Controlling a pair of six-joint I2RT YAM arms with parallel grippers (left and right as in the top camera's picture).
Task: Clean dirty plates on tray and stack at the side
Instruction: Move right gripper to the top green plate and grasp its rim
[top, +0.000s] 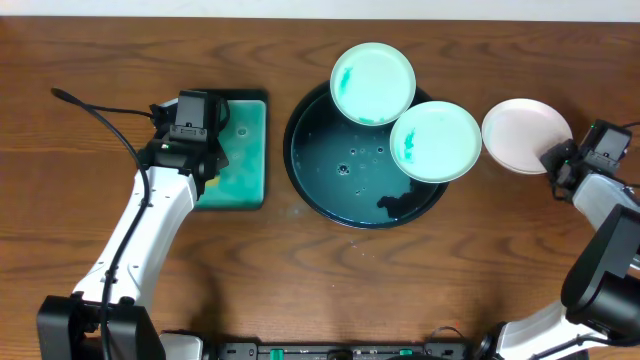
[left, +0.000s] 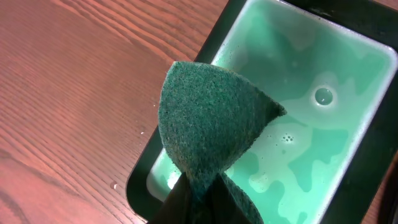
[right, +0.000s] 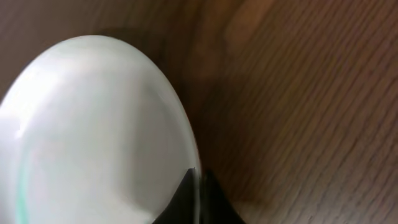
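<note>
Overhead: right jaws clamp the raised rim of a glossy white plate (top: 525, 133) on the table (top: 100, 260), just right of the black tray (top: 320, 190). A smeared far plate (top: 372, 83) and a smeared near plate (top: 435, 140) sit on the tray. Left jaws pinch a coarse green sponge (left: 211, 118) over soapy water (left: 311, 143). Best settle the white plate flat before releasing.

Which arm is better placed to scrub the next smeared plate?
Left. The left gripper is shut on the green sponge above the teal tray, beside the black pan. The right gripper is occupied, pinching the pale plate by its rim.
</note>
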